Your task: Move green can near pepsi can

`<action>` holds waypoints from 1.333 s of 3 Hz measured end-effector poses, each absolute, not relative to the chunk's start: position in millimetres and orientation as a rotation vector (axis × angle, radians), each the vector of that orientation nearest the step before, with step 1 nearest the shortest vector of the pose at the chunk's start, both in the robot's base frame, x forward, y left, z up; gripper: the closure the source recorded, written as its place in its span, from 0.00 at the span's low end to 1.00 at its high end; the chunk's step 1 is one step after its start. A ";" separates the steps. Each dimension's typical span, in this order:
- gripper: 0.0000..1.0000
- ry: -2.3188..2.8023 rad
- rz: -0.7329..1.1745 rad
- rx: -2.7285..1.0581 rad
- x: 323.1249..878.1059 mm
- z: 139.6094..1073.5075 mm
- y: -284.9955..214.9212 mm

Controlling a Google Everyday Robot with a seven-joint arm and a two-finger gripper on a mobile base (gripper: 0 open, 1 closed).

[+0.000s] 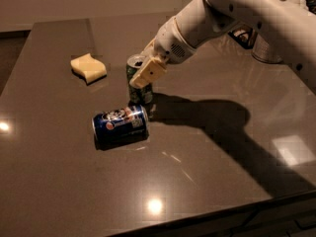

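The green can stands upright on the dark table, its silver top showing. My gripper is shut on the green can, with one tan finger pad across its front. The pepsi can lies on its side just in front of and slightly left of the green can, a small gap between them. The white arm reaches in from the upper right.
A yellow sponge lies on the table at the back left. Some objects stand at the far right behind the arm. The table's front edge runs along the bottom right.
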State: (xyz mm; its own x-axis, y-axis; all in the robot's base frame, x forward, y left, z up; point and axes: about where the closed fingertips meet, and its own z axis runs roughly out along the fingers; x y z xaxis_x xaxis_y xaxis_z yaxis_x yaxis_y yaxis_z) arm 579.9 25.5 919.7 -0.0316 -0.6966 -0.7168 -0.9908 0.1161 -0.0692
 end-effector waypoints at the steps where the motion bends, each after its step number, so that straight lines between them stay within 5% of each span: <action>1: 0.81 1.788 0.619 -1.647 571.9 916.9 24.3; 4: 0.12 1.810 0.638 -1.616 556.7 907.8 6.4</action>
State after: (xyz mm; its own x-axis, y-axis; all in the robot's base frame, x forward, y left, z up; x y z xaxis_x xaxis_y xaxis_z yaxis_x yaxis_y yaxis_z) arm 556.7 6.4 907.8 -0.0569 -0.6889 -0.7226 -0.9898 0.1338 -0.0496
